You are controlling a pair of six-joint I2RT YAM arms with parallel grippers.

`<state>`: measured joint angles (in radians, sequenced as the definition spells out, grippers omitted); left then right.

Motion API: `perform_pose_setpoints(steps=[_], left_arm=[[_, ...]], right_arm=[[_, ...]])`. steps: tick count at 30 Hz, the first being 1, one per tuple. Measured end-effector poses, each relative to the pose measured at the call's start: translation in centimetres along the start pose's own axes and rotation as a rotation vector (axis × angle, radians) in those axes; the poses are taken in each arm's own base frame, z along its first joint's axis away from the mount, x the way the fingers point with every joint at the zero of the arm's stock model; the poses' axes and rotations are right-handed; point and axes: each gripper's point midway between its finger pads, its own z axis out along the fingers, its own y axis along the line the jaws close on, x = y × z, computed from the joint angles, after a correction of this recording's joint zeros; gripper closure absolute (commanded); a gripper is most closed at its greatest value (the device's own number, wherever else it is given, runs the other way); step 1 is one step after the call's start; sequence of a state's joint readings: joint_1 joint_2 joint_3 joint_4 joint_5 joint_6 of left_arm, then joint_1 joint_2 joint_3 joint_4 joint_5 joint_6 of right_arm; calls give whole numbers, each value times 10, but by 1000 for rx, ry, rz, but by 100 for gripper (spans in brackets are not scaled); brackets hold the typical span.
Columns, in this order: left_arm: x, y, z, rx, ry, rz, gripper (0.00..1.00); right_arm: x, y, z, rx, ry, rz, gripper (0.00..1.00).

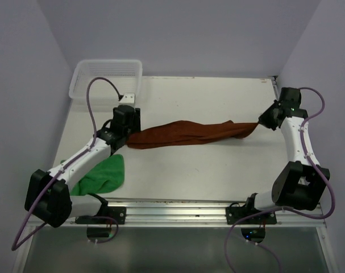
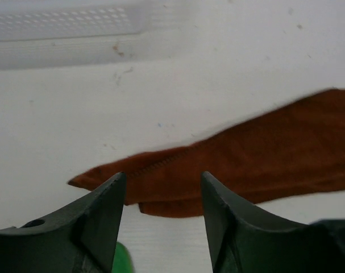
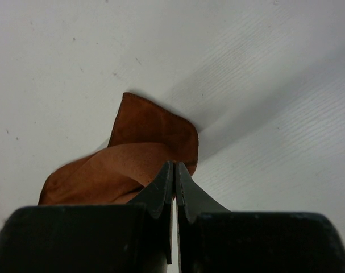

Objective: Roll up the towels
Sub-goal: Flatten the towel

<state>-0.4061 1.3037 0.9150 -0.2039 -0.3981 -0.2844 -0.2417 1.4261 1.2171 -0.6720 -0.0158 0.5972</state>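
Top view: rust-brown towel (image 1: 189, 132) stretched across frame centre over counter (image 1: 217, 170), left end at left pincer (image 1: 130, 132), right end at right pincer (image 1: 262, 123). Green towel (image 1: 104, 175) lower left, partly under left arm. Basket (image 1: 106, 77) upper left.
Left wrist: pincer wide, holding nothing; rust-brown towel end just beyond fingers (image 2: 104, 210).
Right wrist: pincer clamped on rust-brown towel edge.
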Motion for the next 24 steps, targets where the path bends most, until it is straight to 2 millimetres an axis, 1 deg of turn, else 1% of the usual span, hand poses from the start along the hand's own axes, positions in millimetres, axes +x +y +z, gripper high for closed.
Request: perform_pose_setpoints(steps=[1, 2, 3, 5, 6, 8, 11, 13, 20, 24], left_arm=[[8, -6, -5, 20, 8, 16, 47], [21, -27, -12, 77, 22, 53, 49], [35, -41, -18, 119, 45, 85, 51], [64, -59, -23, 177, 105, 141, 55], [78, -61, -24, 185, 143, 164, 58], [102, -56, -21, 166, 215, 202, 59], [122, -45, -18, 121, 279, 239, 57], [127, -42, -16, 107, 297, 252, 53], [153, -32, -4, 43, 372, 307, 50], [156, -28, -1, 20, 379, 321, 49]], right_arm=[[0, 0, 0, 0, 1, -1, 100], [0, 0, 0, -1, 1, -3, 100], [0, 0, 0, -3, -1, -3, 100], [-1, 1, 0, -6, -5, -4, 100], [-1, 1, 0, -7, -6, -4, 100], [-2, 2, 1, -9, -9, -6, 100], [-4, 3, 2, -15, -15, -7, 100], [-4, 3, 4, -20, -18, -6, 100], [4, -1, 12, -23, 9, -2, 100], [4, -3, 15, -19, 12, 3, 100]])
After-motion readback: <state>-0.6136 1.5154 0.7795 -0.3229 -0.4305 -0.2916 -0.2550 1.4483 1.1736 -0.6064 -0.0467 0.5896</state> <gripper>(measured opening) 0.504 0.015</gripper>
